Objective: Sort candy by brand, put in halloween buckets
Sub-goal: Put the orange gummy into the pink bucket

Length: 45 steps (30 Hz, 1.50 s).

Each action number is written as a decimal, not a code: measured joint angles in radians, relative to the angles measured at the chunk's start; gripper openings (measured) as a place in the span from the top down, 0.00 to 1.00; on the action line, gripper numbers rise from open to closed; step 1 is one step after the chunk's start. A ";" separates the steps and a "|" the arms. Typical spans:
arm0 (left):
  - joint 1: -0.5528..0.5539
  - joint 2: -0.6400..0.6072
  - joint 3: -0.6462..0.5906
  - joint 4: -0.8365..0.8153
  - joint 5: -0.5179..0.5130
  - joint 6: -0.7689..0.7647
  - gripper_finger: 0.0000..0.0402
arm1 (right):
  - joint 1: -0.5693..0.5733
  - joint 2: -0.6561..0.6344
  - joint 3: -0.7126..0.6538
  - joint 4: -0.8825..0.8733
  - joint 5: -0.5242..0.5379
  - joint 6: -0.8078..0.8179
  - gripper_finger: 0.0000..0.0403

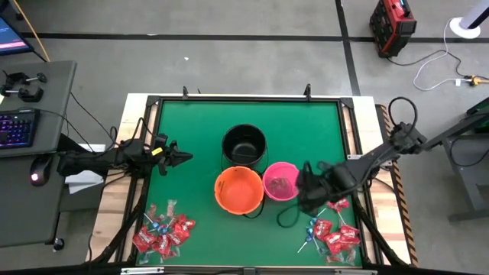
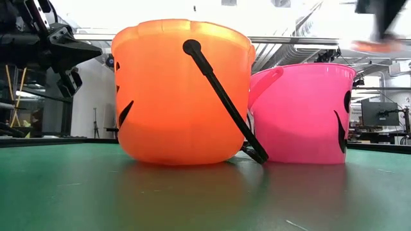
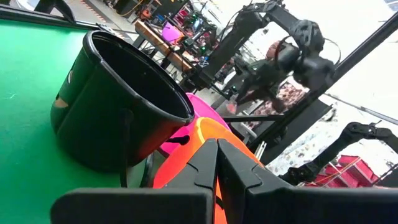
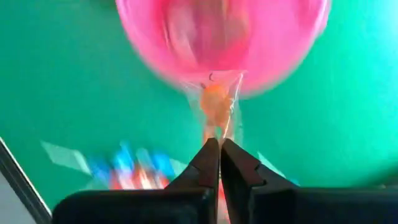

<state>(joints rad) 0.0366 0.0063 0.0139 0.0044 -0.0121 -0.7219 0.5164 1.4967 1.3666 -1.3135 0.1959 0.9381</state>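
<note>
Three buckets stand mid-table: black [image 1: 244, 143], orange [image 1: 239, 190] and pink [image 1: 281, 181]. My right gripper [image 1: 306, 186] hangs at the pink bucket's right rim [image 4: 224, 37], shut on a small orange candy in a clear wrapper [image 4: 214, 104]. My left gripper [image 1: 182, 158] waits shut above the table, left of the black bucket [image 3: 118, 106], touching nothing. Red packets and blue lollipops lie in two piles: near left [image 1: 162, 231] and near right [image 1: 334, 231]. My right gripper [image 4: 219, 142] pinches the clear wrapper's twisted end [image 4: 217, 129] between its two fingertips. The fingers point down, slanting in from the table's right. The orange candy hangs clear beyond the tips, over the near rim of the pink bucket.
In the low view the orange bucket [image 2: 180, 90] and pink bucket [image 2: 302, 115] stand side by side, the orange one's black handle [image 2: 221, 96] hanging down its front. Open green mat lies on the far side and left of the buckets. A black frame [image 1: 244, 99] rims the table.
</note>
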 joint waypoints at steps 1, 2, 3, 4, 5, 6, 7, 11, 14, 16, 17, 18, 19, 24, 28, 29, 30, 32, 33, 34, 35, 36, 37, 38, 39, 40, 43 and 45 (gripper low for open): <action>0.000 0.000 0.000 0.000 0.000 0.000 1.00 | -0.018 0.000 0.001 0.046 0.028 0.002 0.99; 0.000 0.000 0.000 0.000 0.000 0.000 1.00 | -0.037 0.000 -0.005 0.103 0.045 0.000 0.99; 0.000 0.000 0.000 0.000 0.000 0.000 1.00 | -0.059 0.000 -0.019 0.171 0.049 -0.006 0.99; 0.000 0.000 0.000 0.000 0.000 0.000 1.00 | -0.080 0.002 -0.040 0.232 0.048 -0.016 0.99; 0.000 0.000 0.000 0.000 0.000 0.000 1.00 | -0.101 0.008 -0.061 0.277 0.048 -0.021 0.99; 0.000 0.000 0.000 0.000 0.000 0.000 1.00 | -0.123 0.014 -0.080 0.313 0.046 -0.021 0.99; 0.000 0.000 0.000 0.000 0.000 0.000 1.00 | -0.143 0.019 -0.095 0.343 0.043 -0.021 0.99; 0.000 0.000 0.000 0.000 0.000 0.000 1.00 | -0.221 0.023 -0.111 0.359 -0.009 -0.007 0.94; 0.000 0.000 0.000 0.000 0.000 0.000 1.00 | -0.257 0.024 -0.112 0.359 -0.093 -0.038 0.84; 0.000 0.000 0.000 0.000 0.000 0.000 1.00 | -0.269 0.024 -0.112 0.360 -0.159 -0.062 0.74; 0.000 0.000 0.000 0.000 0.000 0.000 1.00 | -0.271 0.024 -0.112 0.360 -0.181 -0.072 0.69; 0.000 0.000 0.000 0.000 0.000 0.000 1.00 | -0.274 0.024 -0.112 0.359 -0.204 -0.079 0.64; 0.000 0.000 0.000 0.000 0.000 0.000 1.00 | -0.282 0.023 -0.108 0.351 -0.234 -0.081 0.59; 0.000 0.000 0.000 0.025 0.000 -0.102 1.00 | -0.288 -0.008 -0.026 0.349 -0.243 -0.027 0.47; 0.000 0.000 0.000 0.129 -0.048 -0.289 1.00 | -0.243 -0.057 0.055 0.319 -0.090 0.022 0.46; 0.000 0.000 0.000 0.162 -0.085 -0.298 1.00 | -0.232 -0.072 0.075 0.299 -0.054 0.039 0.46; 0.000 0.001 0.000 0.206 -0.127 -0.323 1.00 | -0.220 -0.084 0.090 0.274 -0.012 0.060 0.46; 0.000 0.019 0.000 0.318 -0.201 -0.390 1.00 | -0.199 -0.106 0.112 0.215 0.067 0.104 0.46; 0.001 0.037 0.006 0.375 -0.204 -0.401 1.00 | -0.187 -0.116 0.118 0.185 0.106 0.123 0.46; 0.003 0.062 0.022 0.423 -0.180 -0.384 1.00 | -0.178 -0.125 0.119 0.153 0.138 0.138 0.46; 0.002 0.091 0.052 0.447 -0.137 -0.353 1.00 | -0.171 -0.134 0.119 0.118 0.165 0.150 0.46; 0.001 0.123 0.091 0.453 -0.088 -0.324 1.00 | -0.165 -0.140 0.119 0.080 0.190 0.164 0.47; 0.001 0.163 0.140 0.434 -0.046 -0.319 1.00 | -0.161 -0.145 0.119 0.038 0.215 0.180 0.47; 0.001 0.206 0.193 0.393 -0.008 -0.314 1.00 | -0.160 -0.146 0.119 -0.007 0.233 0.190 0.47; 0.001 0.255 0.251 0.329 0.033 -0.301 1.00 | -0.161 -0.146 0.119 -0.049 0.246 0.201 0.47; 0.000 0.308 0.317 0.251 0.084 -0.285 1.00 | -0.163 -0.146 0.119 -0.089 0.256 0.210 0.47; -0.023 0.484 0.525 -0.045 0.263 -0.218 0.97 | -0.175 -0.146 0.119 -0.187 0.268 0.232 0.47; -0.062 0.602 0.637 -0.291 0.374 -0.174 0.93 | -0.183 -0.146 0.118 -0.222 0.272 0.233 0.47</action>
<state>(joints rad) -0.0251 0.6088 0.6509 -0.2870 0.3620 -0.8960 0.3334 1.3508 1.4847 -1.5355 0.4683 1.1709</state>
